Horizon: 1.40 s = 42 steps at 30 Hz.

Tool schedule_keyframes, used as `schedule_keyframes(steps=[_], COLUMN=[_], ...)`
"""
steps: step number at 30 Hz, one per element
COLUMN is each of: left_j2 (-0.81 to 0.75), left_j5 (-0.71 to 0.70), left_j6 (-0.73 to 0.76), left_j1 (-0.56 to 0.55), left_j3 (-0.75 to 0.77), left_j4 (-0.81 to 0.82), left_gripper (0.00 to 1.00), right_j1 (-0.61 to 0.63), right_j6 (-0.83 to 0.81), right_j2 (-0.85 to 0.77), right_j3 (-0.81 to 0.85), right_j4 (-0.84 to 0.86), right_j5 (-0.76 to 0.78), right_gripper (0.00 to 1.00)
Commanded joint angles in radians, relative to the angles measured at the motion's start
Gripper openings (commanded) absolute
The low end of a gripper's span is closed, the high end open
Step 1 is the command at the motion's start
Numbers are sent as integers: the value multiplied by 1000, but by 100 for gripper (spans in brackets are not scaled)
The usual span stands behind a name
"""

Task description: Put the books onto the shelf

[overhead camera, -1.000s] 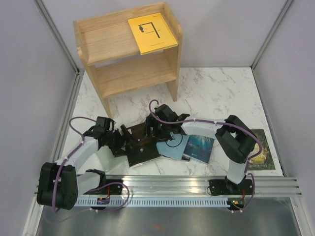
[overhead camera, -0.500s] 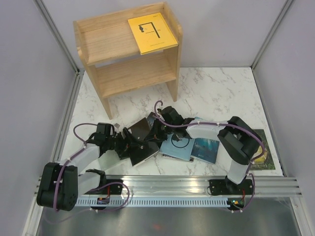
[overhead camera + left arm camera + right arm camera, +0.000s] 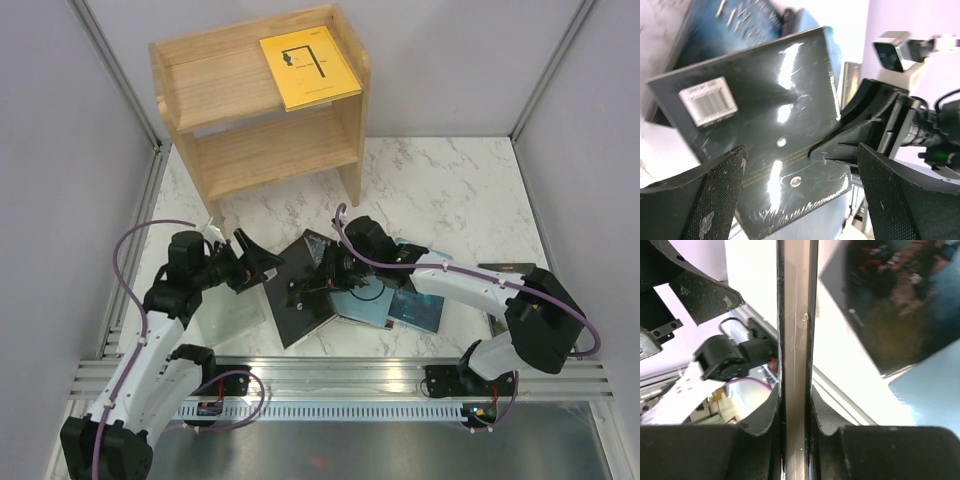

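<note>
Our right tool (image 3: pixel 322 280) is pinched narrow on one edge of the black book (image 3: pixel 300 292). The right wrist view shows that thin edge running straight up between the 2 fingers. An edge grip suits a flat paperback, since it tips the book up off the bench (image 3: pixel 440 190) where a flat cover gives nothing to grab. We cannot tell whether its lower corner rests on the bench.

Our left tool (image 3: pixel 255 266) stands wide and holds nothing. It sits just beside the book's other side and faces the barcode cover, which fills the left wrist view between its fingers. We judge this to be a handover or a 2-arm steadying, because the shelf (image 3: pixel 230 80) stands at the far left, nearer the left arm.

1 yellow book (image 3: pixel 310 68) lies flat on the shelf's top board, so the task is barely begun. A blue book (image 3: pixel 357 298) and a teal book (image 3: pixel 415 305) lie on the bench under the right arm.

The next move needs the left fingers to close on a free edge before the right ones let go. The glossy cover may slip.
</note>
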Motion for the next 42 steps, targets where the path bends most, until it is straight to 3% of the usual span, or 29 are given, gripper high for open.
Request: schedule_keyframes(steps=[1,12,15,23,25,29,31,34,36,37,39,40,42], left_j2=[-40,-72,-100,-181,-198,-211,-203,-186,-177,-175,-166,-160,-143], left_j5=[-21,-225,-193,-75,-70,-44,-15,14,-3,-13,-53,-70,-121], left_j6=[12,194,181,4,-46,-96,-114,-146,-163,-166,-175,-178,-195], left_j1=[7,13,13,13,13,13,13,13,13,13,13,13,13], left_j3=[49,273,277,245,245,250,244,234,253,263,305,323,371], left_j4=[-3,-308,-278,-17,32,92,141,179,183,184,177,169,158], left_gripper=[92,93,95,95,87,41,36,7,2,2,2,2,2], right_j1=[-6,-92,-93,-100,-100,-100,-100,-100,-100,-100,-98,-100,-100], right_j6=[23,88,115,454,491,509,538,583,589,588,580,572,560], right_j2=[-77,-167,-173,-163,-147,-132,-114,-83,-69,-68,-75,-80,-98], right_j3=[115,217,203,42,23,28,39,59,78,86,106,111,124], right_j4=[72,84,177,716,802,839,889,952,957,942,920,897,851], right_j5=[-68,-131,-183,-307,-312,-313,-316,-329,-332,-330,-326,-316,-306], right_gripper=[0,0,0,0,0,0,0,0,0,5,27,54,77])
